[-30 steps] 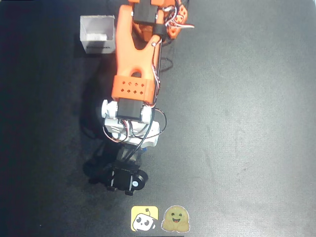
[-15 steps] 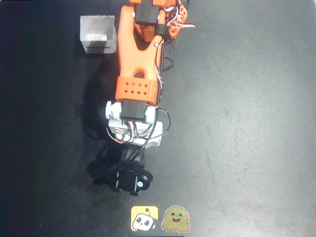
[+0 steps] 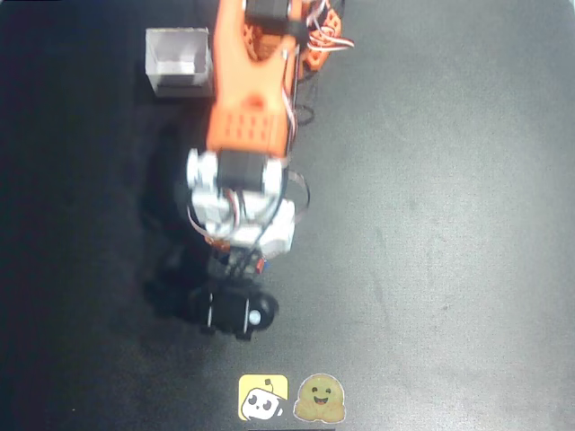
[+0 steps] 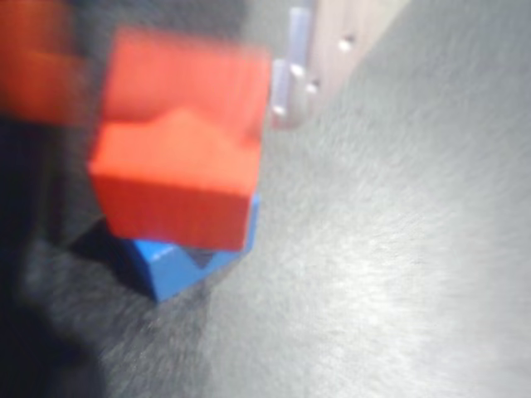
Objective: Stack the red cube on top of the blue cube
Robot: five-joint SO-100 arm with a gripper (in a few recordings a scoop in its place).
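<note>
Gripper [image 4: 178, 99] astride red cube [image 4: 178, 178] (blurred), blue cube [image 4: 178, 265] beneath

The orange arm [image 3: 247, 99] pulls back toward the top of the overhead view. The wrist's black end [image 3: 235, 311] shifts slightly upward.

Dark grey, finely textured table [image 3: 449, 224] is filling the overhead view, catching glare toward the right. A white open-topped box [image 3: 178, 63] is sitting on it at the upper left. Two stickers are lying flat at the bottom centre: a yellow one [image 3: 262, 398] and, just beside it on the right, a tan smiling one [image 3: 322, 399]. In the wrist view, the blue cube [image 4: 187, 257] is resting on the table at lower left, with the red cube [image 4: 178, 141] sitting on it, turned askew.
</note>
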